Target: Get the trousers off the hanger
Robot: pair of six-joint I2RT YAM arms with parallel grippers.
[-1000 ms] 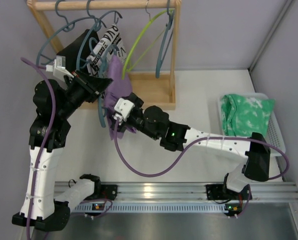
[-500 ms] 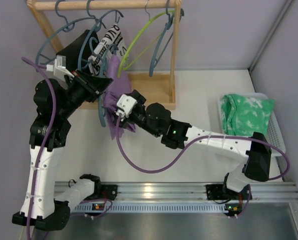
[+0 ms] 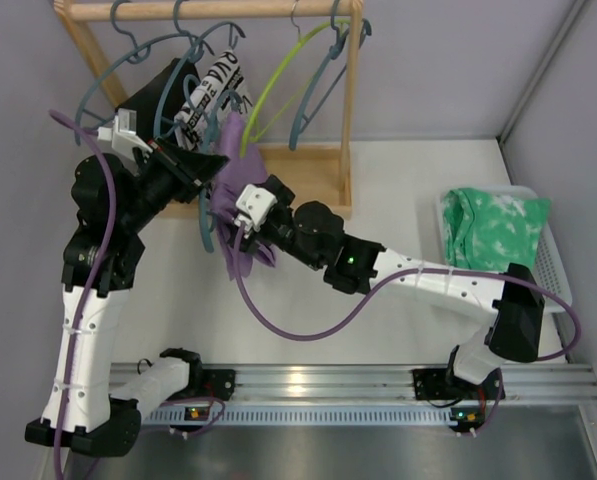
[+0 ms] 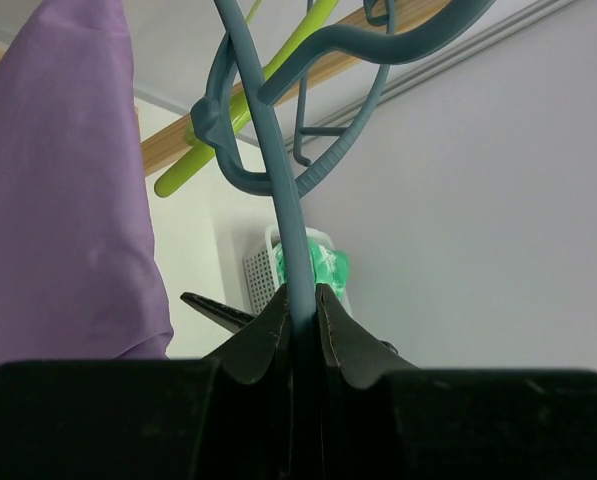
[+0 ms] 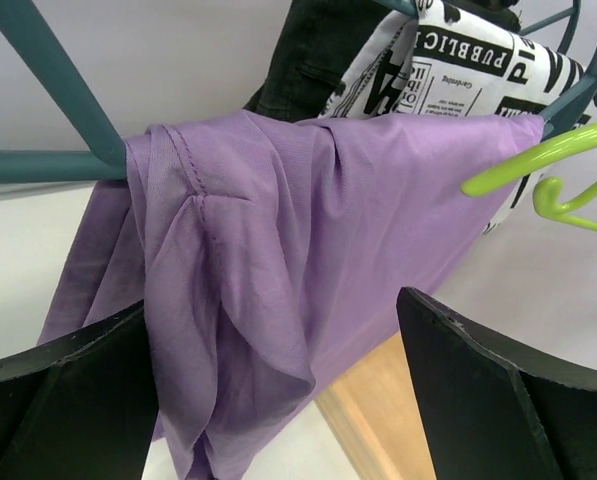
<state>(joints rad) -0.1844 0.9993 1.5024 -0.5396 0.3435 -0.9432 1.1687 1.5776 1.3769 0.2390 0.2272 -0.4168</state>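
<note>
Right gripper (image 5: pixel 273 300) moved — purple trousers (image 5: pixel 278 200) hang creased.

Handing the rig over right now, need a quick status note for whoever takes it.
Left gripper: shut on the blue hanger.
Right gripper: open, facing the purple trousers, which drape over a hanger bar.
Printed trousers and black trousers hang behind them.
Done: nothing removed yet.
Left: pull off all three.
</note>
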